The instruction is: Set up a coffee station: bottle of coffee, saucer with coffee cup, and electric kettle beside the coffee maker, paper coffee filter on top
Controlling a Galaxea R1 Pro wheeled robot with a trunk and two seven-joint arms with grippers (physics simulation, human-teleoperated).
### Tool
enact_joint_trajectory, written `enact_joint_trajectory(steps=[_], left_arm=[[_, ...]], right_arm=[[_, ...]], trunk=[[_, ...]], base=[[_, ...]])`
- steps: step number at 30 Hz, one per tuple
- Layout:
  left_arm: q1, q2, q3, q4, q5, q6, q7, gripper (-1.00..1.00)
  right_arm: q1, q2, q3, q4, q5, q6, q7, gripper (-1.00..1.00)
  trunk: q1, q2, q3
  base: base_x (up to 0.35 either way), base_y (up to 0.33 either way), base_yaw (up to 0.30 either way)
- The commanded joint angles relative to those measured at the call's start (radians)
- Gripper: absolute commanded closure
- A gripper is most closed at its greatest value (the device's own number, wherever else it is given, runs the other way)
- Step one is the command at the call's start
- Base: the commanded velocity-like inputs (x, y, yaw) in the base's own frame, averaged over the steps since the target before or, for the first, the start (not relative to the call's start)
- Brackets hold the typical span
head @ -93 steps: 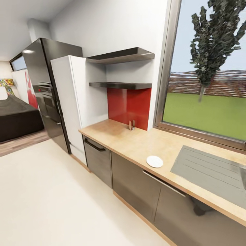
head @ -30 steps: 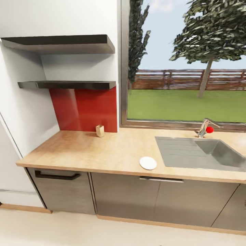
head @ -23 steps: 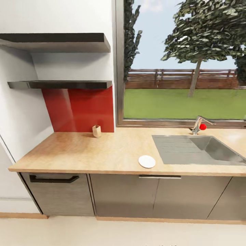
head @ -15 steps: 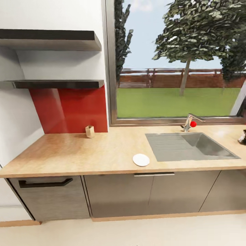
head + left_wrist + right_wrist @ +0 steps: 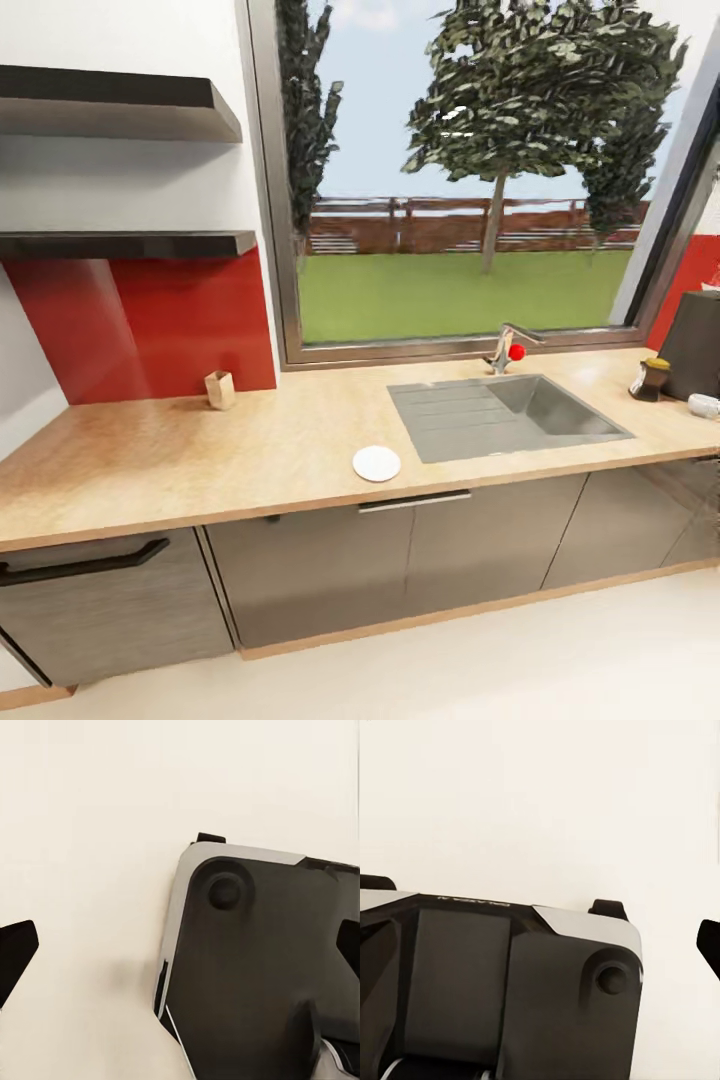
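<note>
The saucer [image 5: 377, 463] lies flat on the counter [image 5: 200, 460] near its front edge, just left of the sink [image 5: 505, 415]. It looks thin, stiff and breakable, with a smooth glaze likely to slip; a pinch across the rim, one finger slid under the edge, seems the best hold. At the counter's far right stands a dark box [image 5: 697, 345], probably the coffee maker, with a small dark jar [image 5: 650, 379] just beside it, possibly the coffee bottle, and a pale object [image 5: 704, 405] too cut off to name. A small tan holder [image 5: 219, 390] sits by the red backsplash [image 5: 140, 320].

Both wrist views look down on the robot's base [image 5: 262, 967] and the floor [image 5: 90, 832]. Each hand's dark fingertips [image 5: 15, 956] sit at opposite picture edges, spread wide, with nothing between them.
</note>
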Motion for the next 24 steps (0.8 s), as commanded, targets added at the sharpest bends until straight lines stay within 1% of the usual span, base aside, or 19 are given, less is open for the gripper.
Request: enact_joint_trajectory(steps=[1, 2, 3, 5, 6, 9, 10, 13, 14, 15, 16, 17, 18, 19, 20, 21, 22, 23, 24], left_arm=[[-0.001, 0.0, 0.008, 0.001, -0.011, -0.004, -0.004, -1.0], [-0.001, 0.0, 0.006, 0.001, -0.013, -0.004, -0.004, -1.0], [-0.004, 0.002, -0.004, -0.001, -0.039, 0.001, -0.006, -1.0], [-0.008, 0.002, -0.007, -0.005, -0.058, -0.001, -0.009, -1.0], [-0.012, -0.001, -0.013, -0.015, -0.078, -0.002, -0.011, -1.0], [-0.048, -0.013, -0.036, -0.12, -0.146, -0.008, -0.038, -1.0], [-0.056, -0.015, -0.04, -0.141, -0.154, -0.008, -0.049, -1.0], [-0.108, -0.03, -0.056, -0.241, -0.175, -0.007, -0.156, -1.0], [-0.134, -0.036, -0.06, -0.276, -0.179, -0.005, -0.22, -1.0], [-0.148, -0.039, -0.062, -0.291, -0.18, -0.003, -0.254, -1.0], [-0.18, -0.043, -0.064, -0.319, -0.182, 0.0, -0.325, -1.0], [-0.197, -0.044, -0.064, -0.332, -0.183, 0.002, -0.359, -1.0], [-0.234, -0.047, -0.065, -0.35, -0.183, 0.007, -0.425, -1.0], [-0.253, -0.05, -0.065, -0.357, -0.184, 0.012, -0.455, -1.0], [-0.293, -0.056, -0.066, -0.367, -0.185, 0.028, -0.51, -1.0], [-0.313, -0.061, -0.067, -0.371, -0.185, 0.04, -0.534, -1.0], [-0.353, -0.075, -0.07, -0.376, -0.186, 0.071, -0.578, -1.0], [-0.372, -0.083, -0.074, -0.378, -0.187, 0.089, -0.598, -1.0], [-0.409, -0.104, -0.088, -0.382, -0.189, 0.132, -0.634, -1.0]], right_arm=[[-0.001, 0.0, 0.008, -0.002, -0.009, 0.006, -0.004, -1.0], [-0.001, 0.0, 0.008, -0.002, -0.009, 0.006, -0.004, -1.0], [-0.001, 0.001, 0.009, -0.004, -0.005, 0.001, -0.008, -1.0], [-0.001, 0.0, 0.01, -0.004, -0.004, -0.002, -0.009, -1.0], [-0.001, -0.001, 0.01, -0.004, -0.003, -0.003, -0.009, -1.0], [-0.001, -0.004, 0.009, -0.005, -0.004, -0.004, -0.009, -1.0], [-0.001, -0.004, 0.009, -0.006, -0.004, -0.005, -0.009, -1.0], [-0.001, -0.005, 0.008, -0.015, -0.004, -0.028, -0.009, -1.0], [-0.001, -0.005, 0.008, -0.023, -0.004, -0.045, -0.009, -1.0], [-0.001, -0.005, 0.008, -0.026, -0.004, -0.054, -0.009, -1.0], [-0.001, -0.007, 0.008, -0.031, -0.004, -0.072, -0.009, -1.0], [-0.001, -0.008, 0.008, -0.033, -0.004, -0.08, -0.009, -1.0], [-0.001, -0.011, 0.008, -0.036, -0.004, -0.094, -0.009, -1.0], [-0.001, -0.013, 0.008, -0.037, -0.004, -0.099, -0.009, -1.0], [-0.001, -0.016, 0.008, -0.038, -0.004, -0.107, -0.009, -1.0], [-0.001, -0.017, 0.008, -0.039, -0.005, -0.109, -0.009, -1.0], [-0.001, -0.018, 0.007, -0.04, -0.005, -0.113, -0.009, -1.0], [-0.001, -0.019, 0.007, -0.04, -0.004, -0.115, -0.009, -1.0], [-0.001, -0.02, 0.007, -0.04, -0.005, -0.117, -0.009, -1.0]], trunk=[[0.001, -0.002, -0.002], [0.001, -0.002, -0.002], [0.001, -0.002, -0.002], [0.001, -0.002, -0.002], [0.001, -0.002, -0.002], [0.001, -0.002, -0.002], [0.001, -0.002, -0.002], [0.001, -0.002, -0.002], [0.001, -0.002, -0.002], [0.001, -0.002, -0.002], [0.001, -0.002, -0.002], [0.001, -0.002, -0.002], [0.001, -0.002, -0.002], [0.001, -0.002, -0.002], [0.001, -0.002, -0.002], [0.001, -0.002, -0.002], [0.001, -0.002, -0.002], [0.001, -0.002, -0.002], [0.001, -0.002, -0.002]], base=[[0.0, 0.0, -0.112], [0.0, 0.0, -0.072], [0.0, 0.0, -0.002], [0.0, 0.0, -0.001], [0.0, 0.0, 0.0], [0.0, 0.0, 0.0], [0.0, 0.0, 0.0], [0.0, 0.0, 0.0], [0.0, 0.0, 0.0], [0.0, 0.0, 0.0], [0.0, 0.0, 0.0], [0.0, 0.0, 0.0], [0.0, 0.0, 0.0], [0.0, 0.0, 0.0], [0.0, 0.0, 0.0], [0.0, 0.0, 0.0], [0.0, 0.0, 0.0], [0.0, 0.0, 0.0], [0.0, 0.0, 0.0]])
